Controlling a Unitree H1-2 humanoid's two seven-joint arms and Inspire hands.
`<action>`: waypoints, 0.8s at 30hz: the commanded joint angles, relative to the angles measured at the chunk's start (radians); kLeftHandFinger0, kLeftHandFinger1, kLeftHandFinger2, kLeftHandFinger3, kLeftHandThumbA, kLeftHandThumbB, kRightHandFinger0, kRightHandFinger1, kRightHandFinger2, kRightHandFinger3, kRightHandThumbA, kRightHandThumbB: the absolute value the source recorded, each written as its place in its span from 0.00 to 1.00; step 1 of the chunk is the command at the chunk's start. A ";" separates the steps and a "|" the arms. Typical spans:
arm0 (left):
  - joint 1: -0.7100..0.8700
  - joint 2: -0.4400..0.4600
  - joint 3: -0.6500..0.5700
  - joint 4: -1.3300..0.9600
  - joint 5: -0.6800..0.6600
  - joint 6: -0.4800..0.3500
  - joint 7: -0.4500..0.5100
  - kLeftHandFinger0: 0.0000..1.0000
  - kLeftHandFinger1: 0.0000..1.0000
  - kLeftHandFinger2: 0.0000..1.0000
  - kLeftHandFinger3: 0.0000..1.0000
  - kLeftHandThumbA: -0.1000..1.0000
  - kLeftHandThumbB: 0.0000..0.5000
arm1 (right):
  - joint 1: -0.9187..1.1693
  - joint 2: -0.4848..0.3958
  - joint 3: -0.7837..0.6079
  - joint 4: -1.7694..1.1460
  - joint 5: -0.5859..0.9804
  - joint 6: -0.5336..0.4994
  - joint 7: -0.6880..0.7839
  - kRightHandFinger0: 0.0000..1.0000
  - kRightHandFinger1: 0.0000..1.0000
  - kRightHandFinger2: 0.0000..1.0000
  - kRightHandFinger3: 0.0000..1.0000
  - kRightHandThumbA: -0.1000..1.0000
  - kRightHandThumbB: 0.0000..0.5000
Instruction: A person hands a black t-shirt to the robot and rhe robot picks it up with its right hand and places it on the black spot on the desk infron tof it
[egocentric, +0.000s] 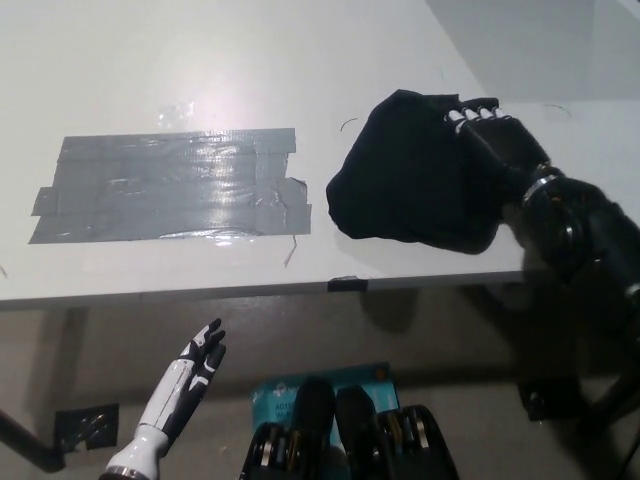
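The black t-shirt lies bunched in a heap on the white desk, near its front edge. My black right hand rests on the heap's upper right side with its fingers curled into the cloth. The dark grey tape patch is on the desk to the left of the shirt, a small gap apart from it. My white left hand hangs below the desk's front edge at the lower left, open and holding nothing.
The desk's front edge runs across the middle of the picture, with a small black tab on it. A blue object lies on the floor below. The desk goes on to the right past my right hand.
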 joint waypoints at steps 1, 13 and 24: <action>-0.040 0.019 0.001 -0.049 0.004 -0.001 -0.012 1.00 1.00 1.00 1.00 1.00 0.99 | -0.108 -0.382 -0.002 -0.601 0.367 0.343 0.888 1.00 1.00 1.00 1.00 0.60 1.00; -0.042 0.016 -0.001 -0.055 0.007 0.008 -0.012 1.00 1.00 1.00 1.00 1.00 1.00 | -0.069 -0.556 -0.128 -0.741 0.498 0.425 0.920 1.00 1.00 1.00 1.00 0.50 1.00; -0.060 0.011 0.001 -0.021 0.000 -0.020 -0.004 1.00 1.00 1.00 1.00 1.00 1.00 | 0.185 -0.551 -0.688 -1.237 0.892 0.495 0.565 1.00 1.00 1.00 1.00 0.75 0.88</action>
